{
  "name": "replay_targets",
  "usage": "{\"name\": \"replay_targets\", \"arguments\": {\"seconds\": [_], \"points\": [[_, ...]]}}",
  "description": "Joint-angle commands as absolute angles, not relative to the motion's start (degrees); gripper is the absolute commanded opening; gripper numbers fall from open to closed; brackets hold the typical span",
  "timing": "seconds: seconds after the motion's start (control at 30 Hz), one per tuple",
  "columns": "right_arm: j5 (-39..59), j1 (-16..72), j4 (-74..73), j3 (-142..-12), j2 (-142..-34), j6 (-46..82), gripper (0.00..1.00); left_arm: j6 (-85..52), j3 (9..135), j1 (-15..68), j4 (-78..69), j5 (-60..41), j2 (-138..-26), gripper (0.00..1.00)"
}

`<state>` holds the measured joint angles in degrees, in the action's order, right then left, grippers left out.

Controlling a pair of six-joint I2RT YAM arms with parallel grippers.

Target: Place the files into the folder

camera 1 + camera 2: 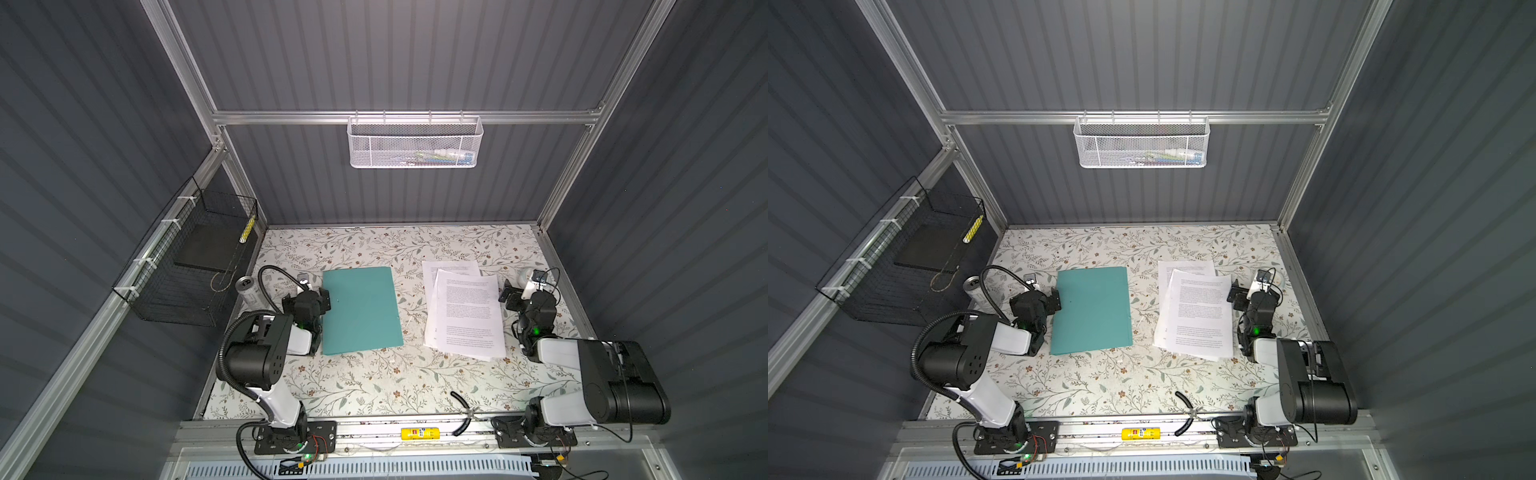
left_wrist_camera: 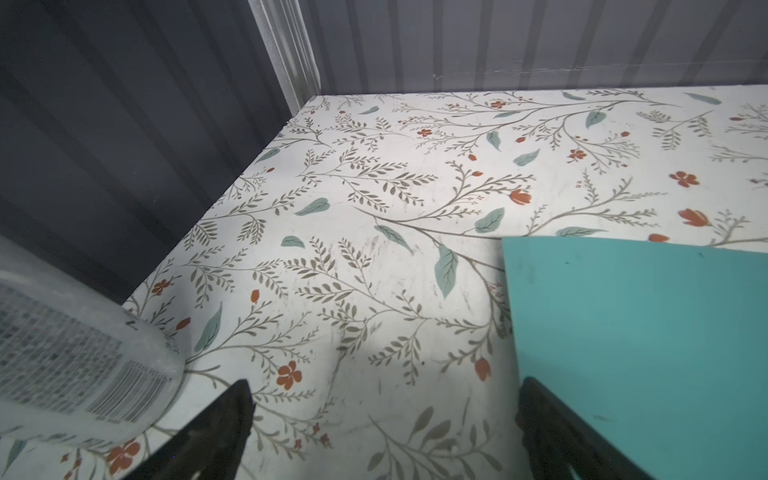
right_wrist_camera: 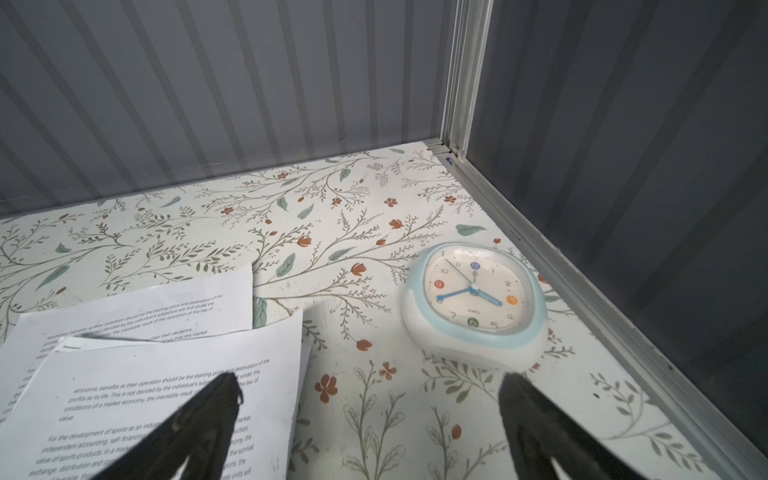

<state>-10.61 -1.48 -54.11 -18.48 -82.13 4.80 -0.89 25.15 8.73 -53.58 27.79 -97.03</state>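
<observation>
A: Start at the left. What worries you there?

B: The pale container (image 1: 248, 291) stands at the left edge of the worktop (image 1: 374, 382), just left of the left hand (image 2: 384, 395) in both top views. That hand is spread wide and empty. One finger is over the folder (image 1: 361, 311) at its left edge; whether it touches, I can't tell. A careless swing outward could tip the container.

A: And the folder itself?

B: It lies shut and flat, left of centre in both top views. The card looks thin, so a finger may skid over the cover, or shove the whole folder rightward instead of lifting it.

A: Into the files?

B: Possibly. The files (image 1: 465, 311) sit right of centre, apart from the folder, a loose fan of overlapping sheets. Pinch one corner and the others likely stay behind, slide off or crease.

A: The right side?

B: The right hand (image 3: 372, 386) is spread too, holding nothing, poised at the stack's right edge. The clock (image 3: 473, 299) lies just above it in the top views, near the right wall; a wide sweep could knock it.
</observation>
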Motion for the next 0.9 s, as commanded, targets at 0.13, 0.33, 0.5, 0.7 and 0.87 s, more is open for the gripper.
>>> {"name": "replay_targets", "arguments": {"seconds": [0.13,0.33,0.5,0.7,0.87], "points": [[-15.02,0.35,-27.8,-32.33,-75.18,4.52,0.99,-3.11,36.95,9.6,-28.71,35.02,-88.09,1.0],[-10.16,0.46,-9.13,-42.29,-70.24,17.05,0.99,-18.81,50.06,9.66,-0.25,34.88,-85.17,1.0],[-3.5,3.4,0.07,-45.15,-66.45,25.43,0.99,-27.56,51.23,13.71,12.01,25.0,-78.36,1.0],[10.6,6.58,7.38,-47.81,-66.74,32.59,0.99,-43.42,44.19,17.15,21.85,16.1,-64.3,1.0],[24.13,9.49,5.7,-46.76,-67.33,35.83,0.99,-55.36,36.32,18.38,28.64,8.81,-50.29,0.97]]}}
